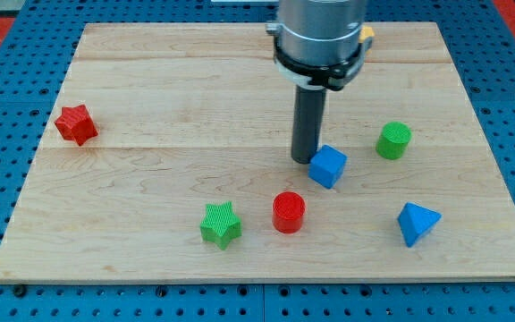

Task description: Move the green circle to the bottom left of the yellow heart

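Observation:
The green circle [393, 140] stands on the wooden board at the view's right of centre. A small yellow piece [367, 34], likely the yellow heart, peeks out behind the arm's body at the view's top; most of it is hidden. My tip [306, 159] rests on the board just left of a blue cube [328, 165], touching or almost touching it. The green circle lies about a hundred pixels to the right of the tip, slightly higher.
A red circle [288, 212] and a green star [221, 224] sit below the tip. A blue triangular block [417, 223] is at the lower right. A red star [76, 123] is at the far left. The board [150, 89] lies on a blue perforated table.

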`<control>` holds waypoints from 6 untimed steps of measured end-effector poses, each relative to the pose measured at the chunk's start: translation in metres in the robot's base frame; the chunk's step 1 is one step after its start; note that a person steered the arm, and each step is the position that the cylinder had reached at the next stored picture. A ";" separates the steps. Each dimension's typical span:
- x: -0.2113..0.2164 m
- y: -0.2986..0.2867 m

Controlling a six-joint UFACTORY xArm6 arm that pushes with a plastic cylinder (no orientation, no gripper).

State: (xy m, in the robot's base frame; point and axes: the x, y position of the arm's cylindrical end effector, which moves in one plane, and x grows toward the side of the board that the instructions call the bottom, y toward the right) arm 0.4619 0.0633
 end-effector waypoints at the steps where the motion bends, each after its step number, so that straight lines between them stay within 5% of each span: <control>1: 0.030 0.040; 2: 0.056 0.085; 6: 0.031 0.087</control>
State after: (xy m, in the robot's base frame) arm 0.4928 0.1507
